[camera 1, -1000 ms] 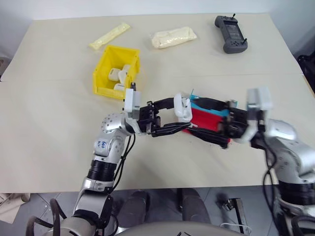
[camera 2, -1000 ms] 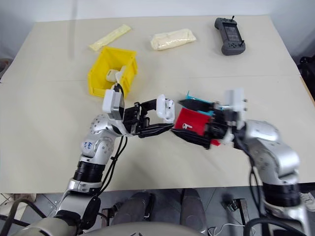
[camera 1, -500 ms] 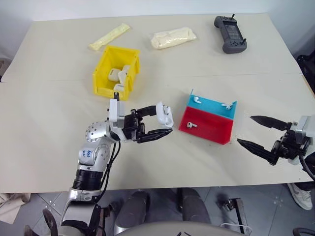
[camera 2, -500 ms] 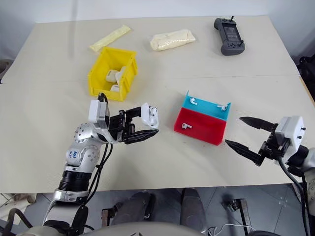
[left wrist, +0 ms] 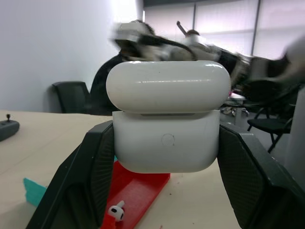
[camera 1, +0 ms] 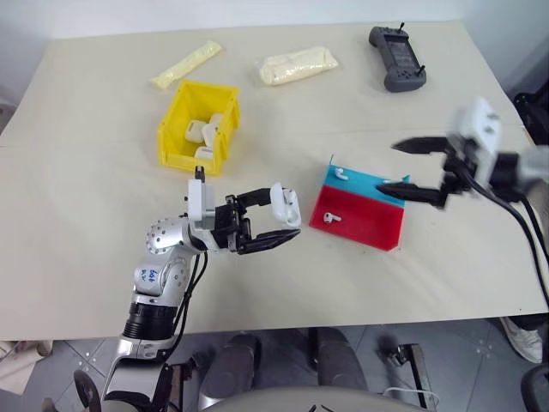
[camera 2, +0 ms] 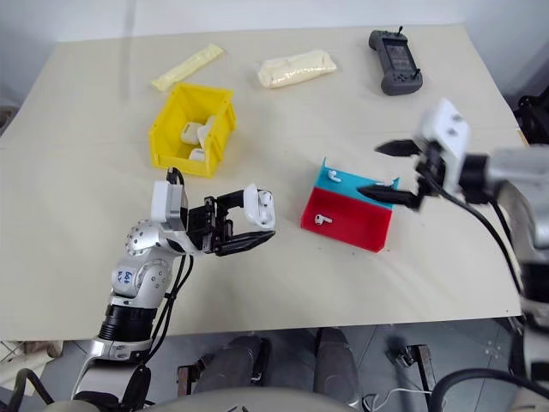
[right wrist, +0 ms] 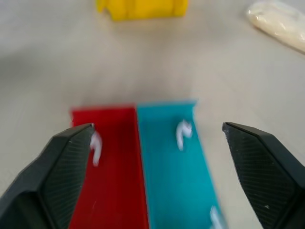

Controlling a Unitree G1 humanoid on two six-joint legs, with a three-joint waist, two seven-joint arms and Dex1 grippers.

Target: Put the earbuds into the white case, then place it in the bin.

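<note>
no readable labels | left gripper (camera 1: 276, 223) clamped on white case (camera 1: 286, 204), lid ajar, above table (camera 1: 86, 215) beside red and blue tray (camera 1: 364, 225) | right gripper (camera 1: 401, 167) wide open, empty, over tray's blue half | 3 earbuds (camera 1: 333, 218) in tray: 1 red, 2 blue | yellow bin (camera 1: 176, 137) holds about 3 white cases

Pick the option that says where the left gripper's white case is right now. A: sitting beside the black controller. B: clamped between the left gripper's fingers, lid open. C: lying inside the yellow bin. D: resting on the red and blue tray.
B: the white case sits clamped between the left gripper's fingers above the table, its lid hinged open.
</note>
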